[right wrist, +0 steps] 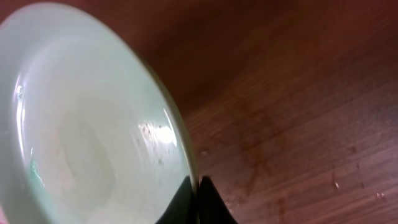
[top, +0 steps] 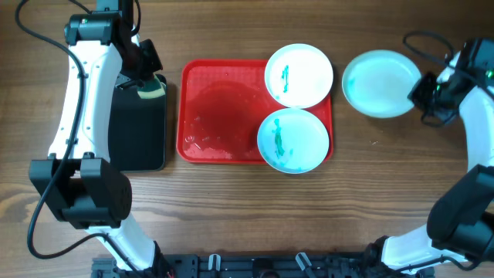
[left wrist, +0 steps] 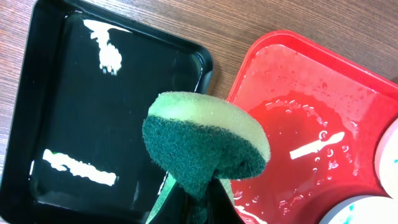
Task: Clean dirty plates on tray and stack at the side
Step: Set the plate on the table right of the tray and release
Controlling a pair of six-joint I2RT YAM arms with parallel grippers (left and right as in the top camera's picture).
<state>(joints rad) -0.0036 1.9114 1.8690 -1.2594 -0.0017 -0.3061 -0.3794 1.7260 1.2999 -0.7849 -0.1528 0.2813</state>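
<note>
Pale turquoise, round and shallow, the held plate (top: pixel 380 83) was found off the tray, toward the right edge of the wooden counter (top: pixel 231 208). Its right rim was pinched between the fingers of the right gripper (right wrist: pixel 199 193). It was tipped up at that rim.

Two dirty plates were carried on the right end of the large red rectangular plastic tray (top: pixel 216 116) at mid-counter. A white round plate (top: pixel 299 75) was at its far right corner and a smeared turquoise plate (top: pixel 293 140) at its near right corner. Each was marked green at the centre and overhung the rim. The tray's left part was bare and wet.

Just left of it a smaller black rectangular tray (top: pixel 139 131) was set. Over its far right corner a yellow-green foam sponge (left wrist: pixel 205 140) with a dark green scouring face was clamped in the left gripper (left wrist: pixel 198 202).

The smeared plates were thus placed to the right of the sponge, across the tray's bare part along its long axis. The right gripper was judged the nearer to them. Setting down the held plate was judged the coming step.
</note>
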